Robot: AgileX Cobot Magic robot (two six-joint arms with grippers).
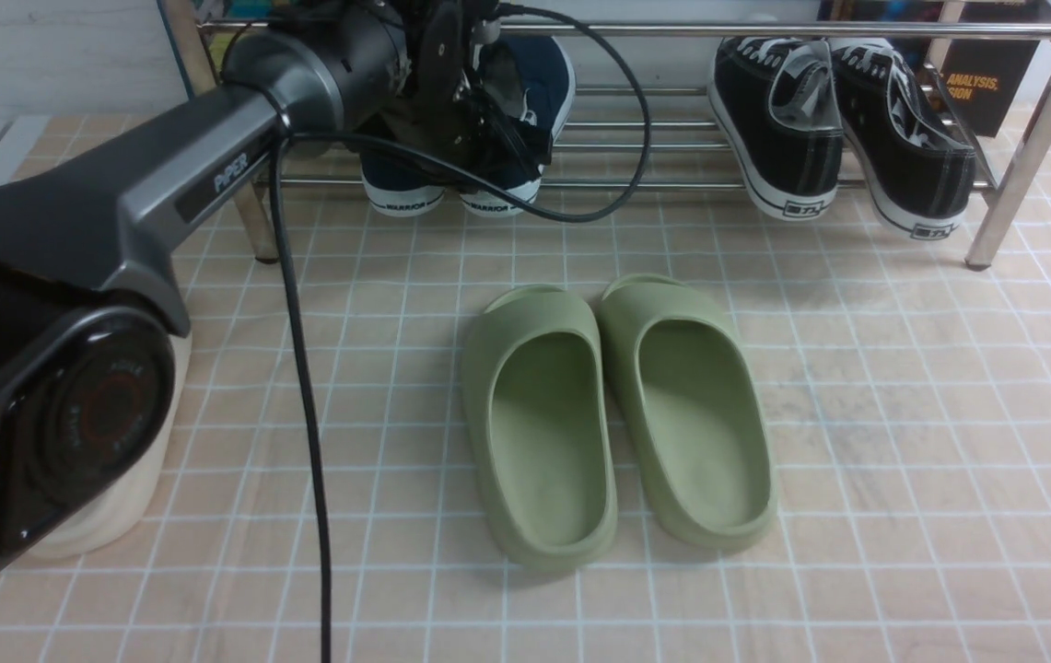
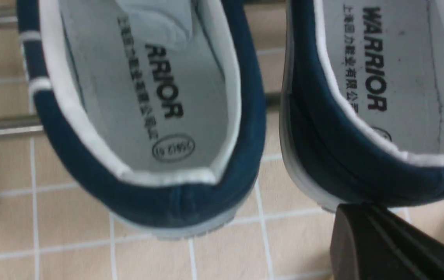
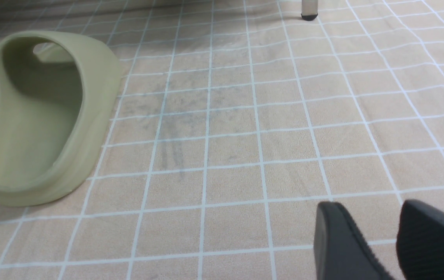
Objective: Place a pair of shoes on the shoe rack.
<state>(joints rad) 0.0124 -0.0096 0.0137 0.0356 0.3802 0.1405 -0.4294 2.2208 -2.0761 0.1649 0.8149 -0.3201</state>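
Note:
The pair of shoes stands on the lower bars of the shoe rack [image 1: 764,29] at its left end, heels toward me: the left shoe [image 1: 403,189] and the right shoe [image 1: 539,87]. My left gripper [image 1: 488,129] hangs over the right shoe, mostly hidden by its own wrist. In the left wrist view both shoes [image 2: 159,202] [image 2: 323,155] show from above, over rack bars [image 2: 4,128]. Two black fingers sit just outside the right shoe's heel. Both fingers show, shut together, and nothing is held. My right gripper [image 3: 369,210] hovers low over the floor, slightly open and empty.
Black lace-up sneakers [image 1: 838,120] fill the rack's right end. Olive-green slides [image 1: 617,414] lie mid-floor, one also in the right wrist view [image 3: 39,116]. A rack leg [image 1: 1022,157] stands at the right, its foot in the right wrist view [image 3: 309,11]. A cable [image 1: 304,414] hangs from my left arm.

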